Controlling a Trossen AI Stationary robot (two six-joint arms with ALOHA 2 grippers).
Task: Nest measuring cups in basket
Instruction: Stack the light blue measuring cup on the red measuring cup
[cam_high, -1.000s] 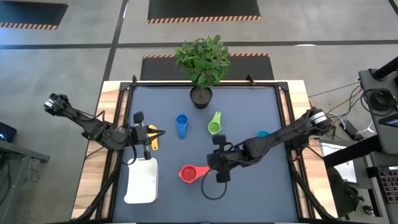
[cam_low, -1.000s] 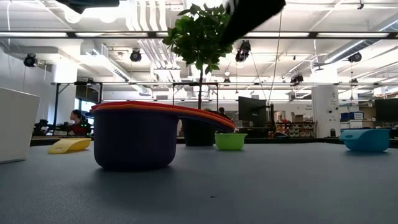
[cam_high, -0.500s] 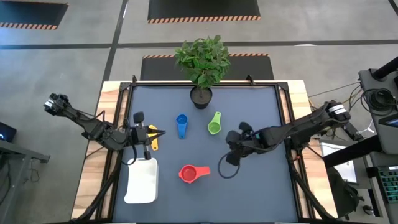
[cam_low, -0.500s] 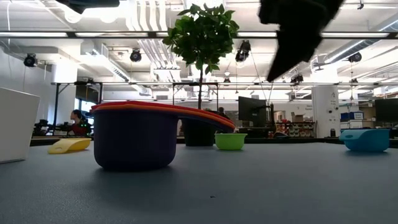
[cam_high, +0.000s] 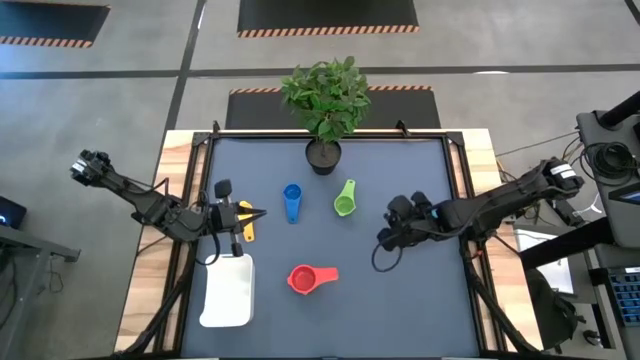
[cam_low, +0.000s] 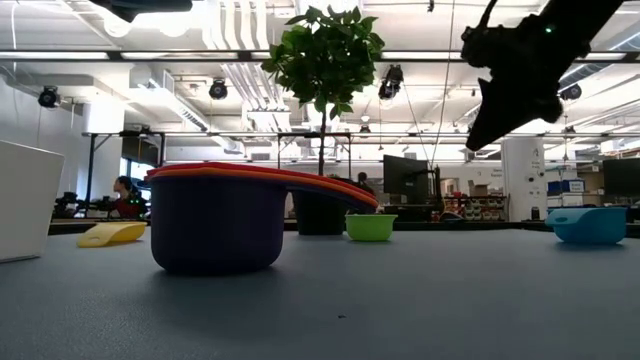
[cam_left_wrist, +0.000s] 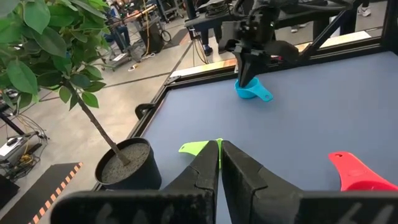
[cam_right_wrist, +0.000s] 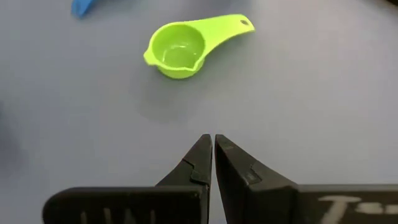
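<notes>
No writing can be read anywhere. High view: the right gripper (cam_high: 386, 240), jaws closed and empty, has pulled back rightward from the red cup (cam_high: 303, 279); the left gripper (cam_high: 258, 213), closed, stays by the yellow cup (cam_high: 246, 222), above the white basket (cam_high: 227, 293). Right wrist view: the green cup (cam_right_wrist: 180, 53) lies ahead of the closed fingers (cam_right_wrist: 200, 157).

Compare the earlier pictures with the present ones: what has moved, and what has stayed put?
The right claw, shut and empty, drew back from beside the red cup toward the table's right side. Nothing was picked up or released. The left claw, basket, plant and the other cups stayed put.
</notes>
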